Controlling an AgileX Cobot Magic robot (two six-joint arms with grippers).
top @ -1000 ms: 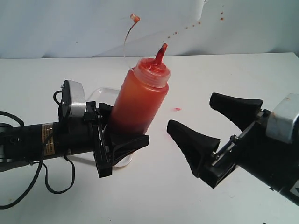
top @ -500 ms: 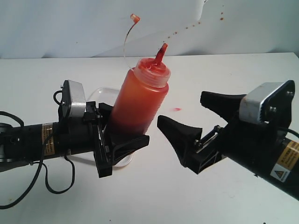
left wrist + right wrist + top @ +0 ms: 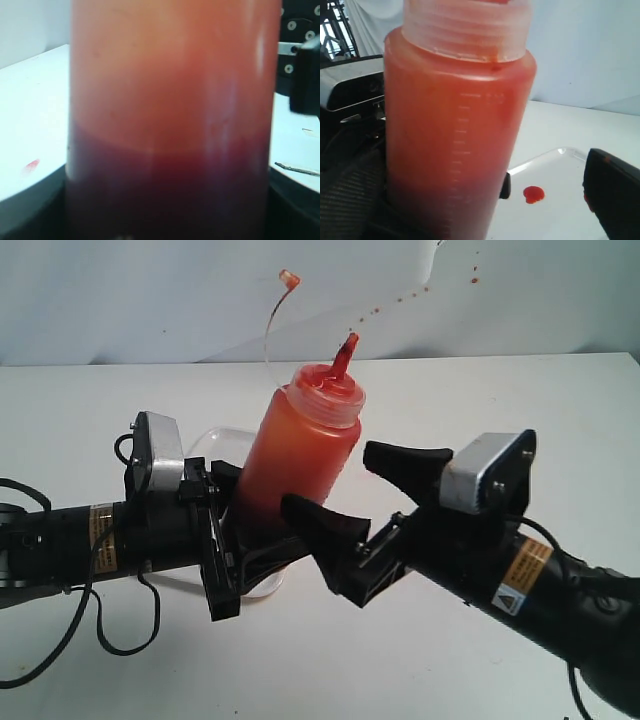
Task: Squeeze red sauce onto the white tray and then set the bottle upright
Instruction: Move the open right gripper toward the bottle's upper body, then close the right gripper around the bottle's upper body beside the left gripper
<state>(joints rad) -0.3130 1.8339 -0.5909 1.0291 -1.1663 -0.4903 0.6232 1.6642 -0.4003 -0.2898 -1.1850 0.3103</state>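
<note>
The left jaws clamp the dark lower part of the bottle (image 3: 300,450), which leans slightly with its nozzle up and its cap (image 3: 289,279) on a strap arching above. The right jaws stand wide open and hold nothing, one side in front of the bottle, the other beside it. Beyond the bottle, a blob of red sauce (image 3: 533,194) lies on the white tray (image 3: 555,167).
</note>
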